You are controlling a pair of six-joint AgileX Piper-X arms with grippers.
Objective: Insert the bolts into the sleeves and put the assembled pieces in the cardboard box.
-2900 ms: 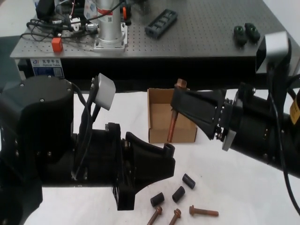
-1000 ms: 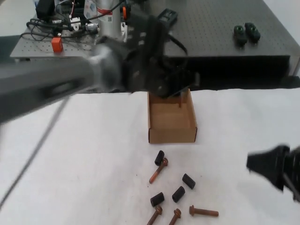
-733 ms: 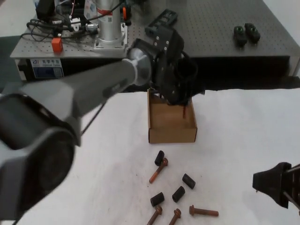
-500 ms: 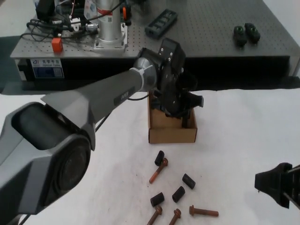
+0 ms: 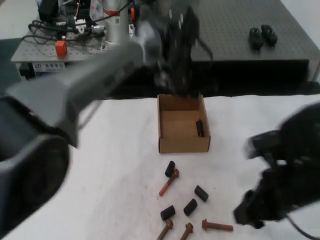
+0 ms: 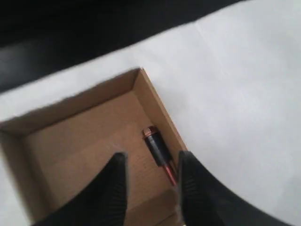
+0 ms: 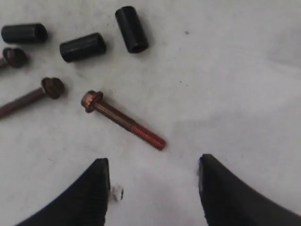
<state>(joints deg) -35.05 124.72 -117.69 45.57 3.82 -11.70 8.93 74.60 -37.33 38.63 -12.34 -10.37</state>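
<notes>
Holds the right claw (image 7: 153, 161) spread just short of a loose bolt (image 7: 124, 121) lying aslant across its gap

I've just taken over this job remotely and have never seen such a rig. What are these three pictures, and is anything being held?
The machine is a pair of robot arms, the left arm and the right arm, working over a white cloth. The high view looks over both from behind. Each of the other two pictures comes from a camera on one arm's wrist, looking past its two-fingered tool. The left tool hangs open and empty above the cardboard box. In the box one assembled piece, a bolt inside a black sleeve, lies along a side wall. The right tool is also open and holds nothing. It is above a loose bolt on the cloth. More bolts and black sleeves lie scattered in front of the box.
</notes>
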